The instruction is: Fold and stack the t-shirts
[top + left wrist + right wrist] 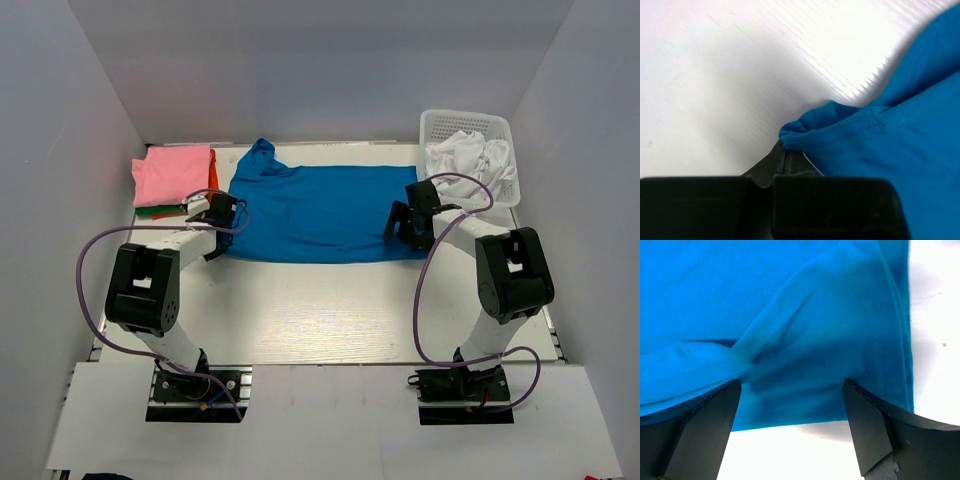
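A large bright blue t-shirt (320, 210) lies spread across the back middle of the table, collar at the far left. My left gripper (226, 214) is at its near left edge and is shut on a bunched fold of the blue cloth (805, 131). My right gripper (410, 226) is open over the shirt's near right corner; its fingers (867, 427) straddle the blue hem (805, 410). A folded pink t-shirt (172, 175) tops a stack with orange-red (213, 168) and green (158, 211) edges at the far left.
A white lattice basket (470, 125) with crumpled white t-shirts (468, 158) stands at the back right. Grey walls close in the table on three sides. Purple cables loop beside both arms.
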